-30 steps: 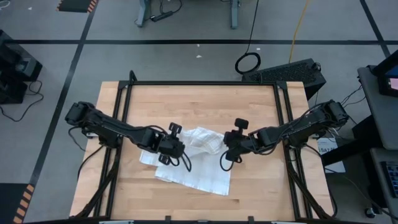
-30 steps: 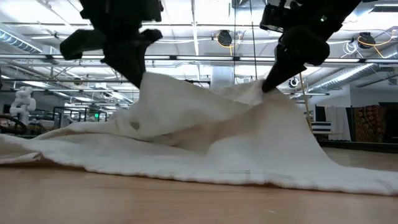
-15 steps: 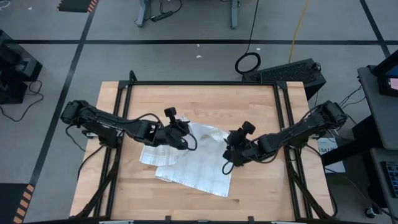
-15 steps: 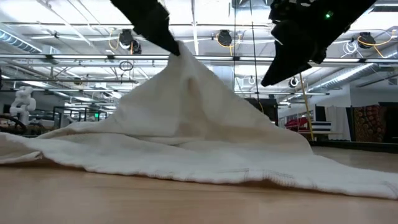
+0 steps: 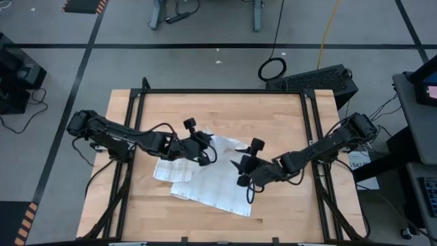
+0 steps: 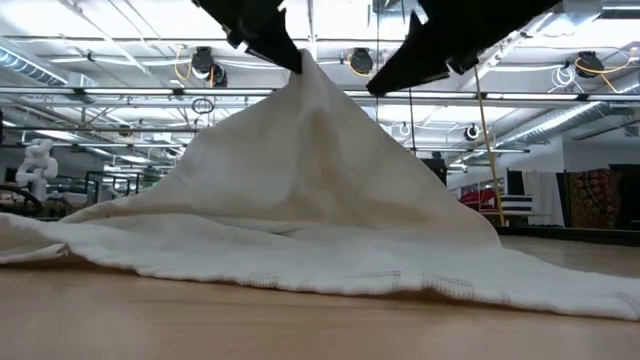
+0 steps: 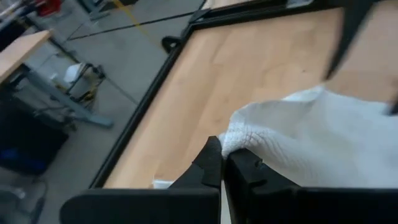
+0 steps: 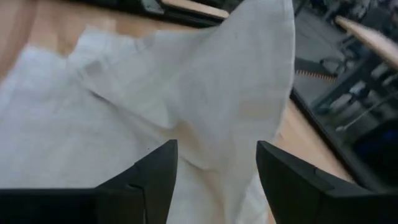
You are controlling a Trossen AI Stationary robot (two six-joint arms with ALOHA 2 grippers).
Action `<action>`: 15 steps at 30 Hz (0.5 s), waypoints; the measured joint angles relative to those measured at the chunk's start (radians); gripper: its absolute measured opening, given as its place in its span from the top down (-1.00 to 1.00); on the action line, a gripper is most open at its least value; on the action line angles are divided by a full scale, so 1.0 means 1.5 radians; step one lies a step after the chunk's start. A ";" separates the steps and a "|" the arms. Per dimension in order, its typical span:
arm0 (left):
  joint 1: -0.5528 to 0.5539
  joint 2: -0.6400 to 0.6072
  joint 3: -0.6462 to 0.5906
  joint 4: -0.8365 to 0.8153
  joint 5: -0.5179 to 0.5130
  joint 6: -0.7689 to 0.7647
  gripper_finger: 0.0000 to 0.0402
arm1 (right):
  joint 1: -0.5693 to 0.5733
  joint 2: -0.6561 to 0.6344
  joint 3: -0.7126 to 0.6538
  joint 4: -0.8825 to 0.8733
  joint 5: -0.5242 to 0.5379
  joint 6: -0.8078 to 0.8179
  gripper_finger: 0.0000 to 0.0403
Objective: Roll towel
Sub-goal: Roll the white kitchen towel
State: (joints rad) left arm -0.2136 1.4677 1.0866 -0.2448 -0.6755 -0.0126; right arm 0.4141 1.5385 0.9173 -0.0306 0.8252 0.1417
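1. I see the towel point(image 5: 208, 181) lying near the middle of the table point(image 5: 225, 113), crumpled rather than flat; from the high view its long axis runs on a slant, from the far side near the left gripper down toward the near right corner of the cloth.
2. One part of the towel point(image 6: 300, 190) is pulled up into a peak, so it reads as a tent from the low view, with the rest spreading out flat on the wood to both sides.
3. My left gripper point(image 5: 205, 149) sits at the far-left part of the cloth, above the table. Its fingers point(image 7: 214, 168) are pressed together, pinching a fold of the towel point(image 7: 311, 143) right at the tips (the weave shows plainly there).
4. That pinch is the top of the peak; in the low view the left gripper point(image 6: 285, 50) meets the cloth at its highest point.
5. My right gripper point(image 5: 240, 167) hangs over the right half of the towel, just beside the raised part.
6. Its 2 fingers point(image 8: 149, 180) stand spread apart, with the towel point(image 8: 205, 93) showing in the gap between them; I see nothing clamped in them.
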 joint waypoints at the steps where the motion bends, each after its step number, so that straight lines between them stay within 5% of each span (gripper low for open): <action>1: -0.003 0.000 0.000 -0.001 0.006 0.005 0.99 | 0.000 -0.002 0.000 0.000 -0.002 -0.020 -0.05; 9: -0.011 0.000 0.000 0.000 0.038 0.012 0.99 | -0.027 -0.031 0.001 0.002 -0.057 -0.080 -0.28; 15: -0.011 0.000 0.000 0.008 0.054 0.012 0.99 | -0.049 -0.023 0.001 -0.004 -0.161 -0.090 -0.31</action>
State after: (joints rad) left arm -0.2306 1.4677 1.0866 -0.2324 -0.5939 0.0048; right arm 0.3400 1.5036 0.9180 -0.0362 0.5830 0.0071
